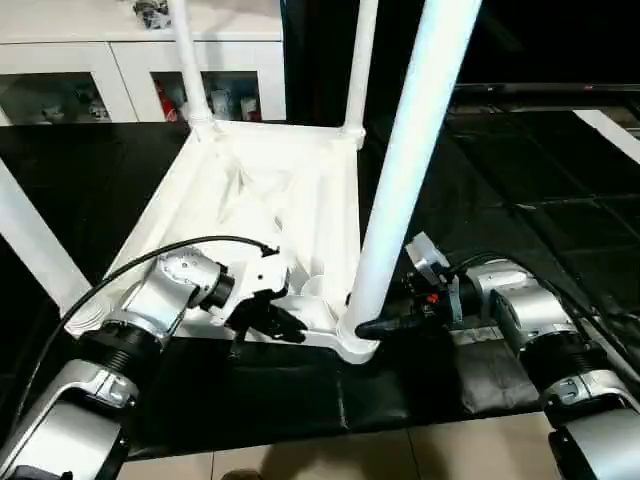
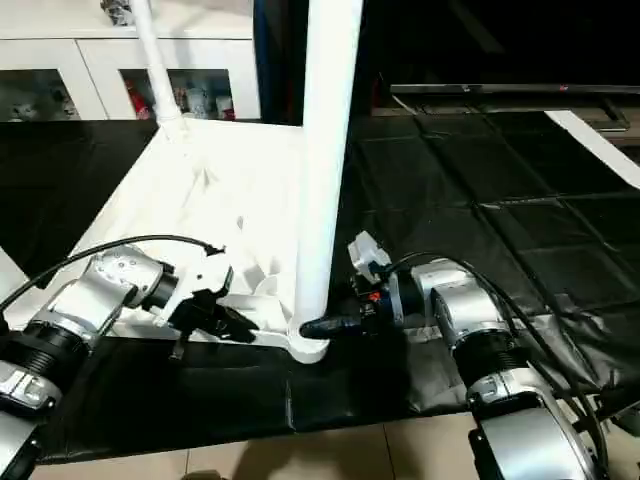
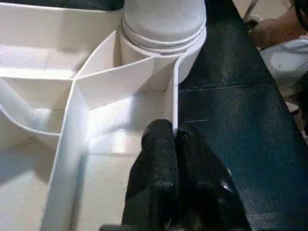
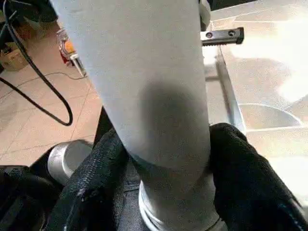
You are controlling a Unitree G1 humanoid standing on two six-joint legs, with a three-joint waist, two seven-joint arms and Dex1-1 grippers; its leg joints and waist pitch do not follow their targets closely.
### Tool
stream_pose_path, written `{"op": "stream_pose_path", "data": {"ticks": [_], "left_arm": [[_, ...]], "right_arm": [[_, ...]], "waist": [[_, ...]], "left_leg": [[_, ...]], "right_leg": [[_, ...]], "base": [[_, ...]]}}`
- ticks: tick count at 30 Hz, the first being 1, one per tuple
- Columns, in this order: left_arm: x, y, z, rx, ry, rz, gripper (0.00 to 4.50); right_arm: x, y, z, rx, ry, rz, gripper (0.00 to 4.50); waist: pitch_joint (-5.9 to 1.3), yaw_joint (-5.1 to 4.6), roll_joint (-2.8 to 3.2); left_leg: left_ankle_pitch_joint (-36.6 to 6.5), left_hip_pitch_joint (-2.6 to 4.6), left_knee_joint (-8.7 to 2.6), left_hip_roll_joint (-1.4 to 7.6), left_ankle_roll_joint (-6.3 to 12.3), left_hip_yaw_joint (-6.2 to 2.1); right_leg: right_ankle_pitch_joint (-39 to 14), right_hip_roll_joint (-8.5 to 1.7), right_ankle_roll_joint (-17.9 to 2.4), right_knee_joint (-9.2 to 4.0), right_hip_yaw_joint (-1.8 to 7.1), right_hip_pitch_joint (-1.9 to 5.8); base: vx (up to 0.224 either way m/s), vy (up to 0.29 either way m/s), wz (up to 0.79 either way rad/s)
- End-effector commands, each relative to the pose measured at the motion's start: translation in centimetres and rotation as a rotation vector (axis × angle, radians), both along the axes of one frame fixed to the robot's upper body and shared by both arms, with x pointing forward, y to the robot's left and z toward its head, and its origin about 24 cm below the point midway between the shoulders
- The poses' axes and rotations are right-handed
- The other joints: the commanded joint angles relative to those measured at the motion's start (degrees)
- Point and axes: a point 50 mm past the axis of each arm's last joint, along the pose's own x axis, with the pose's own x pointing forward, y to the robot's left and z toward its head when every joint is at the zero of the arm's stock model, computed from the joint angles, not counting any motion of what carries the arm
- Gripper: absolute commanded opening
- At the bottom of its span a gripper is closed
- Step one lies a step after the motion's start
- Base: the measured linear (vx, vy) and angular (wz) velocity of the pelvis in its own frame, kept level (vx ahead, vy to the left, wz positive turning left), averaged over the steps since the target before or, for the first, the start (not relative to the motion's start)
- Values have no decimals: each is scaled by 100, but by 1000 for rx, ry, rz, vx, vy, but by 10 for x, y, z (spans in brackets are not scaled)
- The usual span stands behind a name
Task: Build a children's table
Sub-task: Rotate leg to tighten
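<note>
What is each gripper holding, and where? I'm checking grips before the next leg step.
Left gripper pinches the tabletop's side rim by the near corner socket. Right gripper straddles the near leg just above its socket; firm hold unclear.

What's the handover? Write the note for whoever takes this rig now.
Left gripper: jaws shut on the near rim of the tabletop.
Right gripper: jaws clasp the near-right leg at its base, by the corner socket.
Tabletop lies underside-up on the black mat.
Done: far-left leg, far-right leg and near-left leg stand in sockets.
Left: probably seat the near-right leg, release, turn the table upright.
</note>
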Motion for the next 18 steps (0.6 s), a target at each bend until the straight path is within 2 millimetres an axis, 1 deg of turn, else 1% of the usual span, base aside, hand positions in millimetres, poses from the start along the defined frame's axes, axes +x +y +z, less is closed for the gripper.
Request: {"op": "stream_pose_path", "data": {"ticks": [1, 5, 6, 7, 8, 9, 11, 12, 13, 14, 15, 16, 17, 18], "left_arm": [[0, -4, -2, 24, 1, -22, 0], [1, -6, -3, 5, 10, 13, 0], [3, -8, -2, -6, 12, 42, 0], [4, -9, -2, -13, 14, 62, 0], [5, -10, -2, -24, 21, 87, 0], [7, -11, -1, -33, 25, 108, 0], [9, -13, 0, -47, 24, 144, 0], [14, -15, 1, -57, 20, 196, 0], [16, -17, 1, -62, 15, 227, 0], [17, -19, 2, -65, 12, 246, 0], [17, -19, 2, -65, 12, 246, 0], [21, -26, 2, -78, 13, 303, 0], [23, -29, 3, -82, 7, 334, 0], [28, -36, 4, -102, 4, 401, 0]], "right_arm": [[-6, 4, -2, 19, 24, 50, 219], [-9, 6, -5, 27, 38, 54, 210], [-10, 6, -6, 35, 42, 46, 209], [-10, 7, -7, 40, 44, 40, 207], [-10, 8, -8, 42, 47, 15, 207], [-9, 9, -9, 38, 48, -13, 207], [-6, 11, -11, 22, 38, -74, 207], [0, 16, -16, -5, 21, -179, 207], [3, 18, -18, -12, 14, -234, 207], [4, 20, -19, -15, 11, -266, 206], [4, 20, -19, -15, 11, -266, 205], [9, 30, -22, -38, -3, -361, 202], [11, 35, -24, -43, 4, -399, 202], [16, 46, -26, -56, 10, -478, 201]], "waist": [[-399, -51, -16], [-400, -43, -8], [-403, -45, 4], [-402, -43, -8], [-400, -33, -4], [-396, -44, 3], [-373, -59, 3], [-351, -83, 15], [-337, -94, 14], [-321, -120, 7], [-326, -171, -4], [-322, -234, 6], [-311, -255, 7], [-304, -319, 3]], "left_leg": [[-1163, 18, -382, 44, 216, 70], [-1184, 23, -383, 43, 211, 68], [-1174, 20, -381, 46, 209, 68], [-1190, 23, -376, 44, 214, 77], [-1209, 32, -377, 44, 210, 73], [-1224, 22, -383, 46, 206, 72], [-1348, 17, -402, 33, 146, 59], [-1498, 15, -412, 24, 93, 56], [-1586, 29, -419, 18, 57, 47], [-1757, 71, -417, -1, 1, 36], [-1805, 66, -418, -19, -20, 13], [-1769, 35, -422, -22, -42, 2], [-1792, 42, -422, -33, -36, -3], [-1859, 45, -411, -48, -48, -12]], "right_leg": [[-1537, -246, -1226, -328, 241, 337], [-1586, -244, -1197, -336, 242, 336], [-1543, -244, -1214, -329, 243, 334], [-1546, -246, -1222, -337, 245, 332], [-1576, -248, -1230, -341, 240, 324], [-1588, -246, -1233, -336, 242, 329], [-1874, -245, -1134, -373, 228, 333], [-2215, -249, -1016, -413, 223, 326], [-2424, -250, -952, -437, 214, 312], [-2899, -269, -793, -507, 197, 290], [-3184, -281, -651, -544, 178, 308], [-3261, -277, -568, -557, 173, 315], [-3344, -274, -532, -585, 156, 300], [-3495, -262, -464, -603, 135, 289]], "base": [[0, 0, 0], [0, 0, 0], [0, 0, 0], [0, 0, 0], [0, 0, 0], [0, 0, 0], [0, 0, 0], [0, 0, 0], [0, 0, 0], [0, 0, 0], [0, 0, 0], [0, 0, 0], [0, 0, 0], [0, 0, 0]]}}
